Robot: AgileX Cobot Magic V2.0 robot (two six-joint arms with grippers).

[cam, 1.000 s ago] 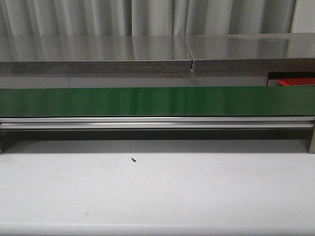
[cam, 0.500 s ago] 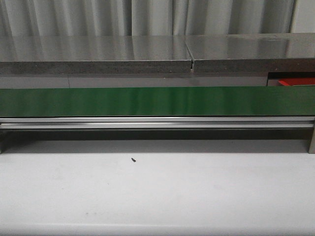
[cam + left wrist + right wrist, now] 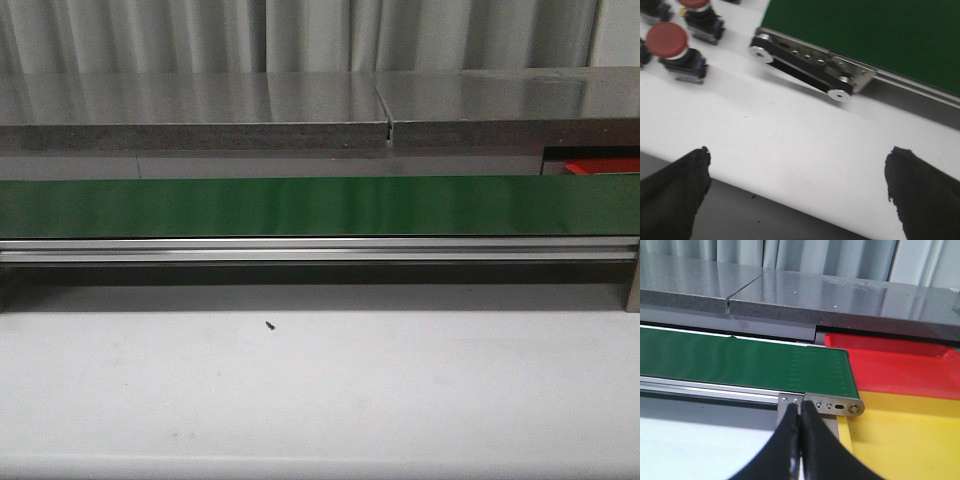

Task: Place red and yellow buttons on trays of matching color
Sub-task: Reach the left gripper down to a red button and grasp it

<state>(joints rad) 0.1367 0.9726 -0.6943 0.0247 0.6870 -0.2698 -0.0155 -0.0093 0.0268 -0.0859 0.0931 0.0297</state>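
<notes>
In the front view no pincer shows, only the green belt (image 3: 320, 205) and a strip of the red tray (image 3: 602, 166) behind its right end. In the left wrist view the left pincer (image 3: 799, 192) is released, its fingers (image 3: 670, 197) wide apart, with red buttons (image 3: 667, 40) on the white table (image 3: 790, 145) ahead of it. In the right wrist view the right pincer (image 3: 801, 432) is clenched on nothing, and just beyond it lie the belt end, the red tray and a yellow tray (image 3: 905, 435).
</notes>
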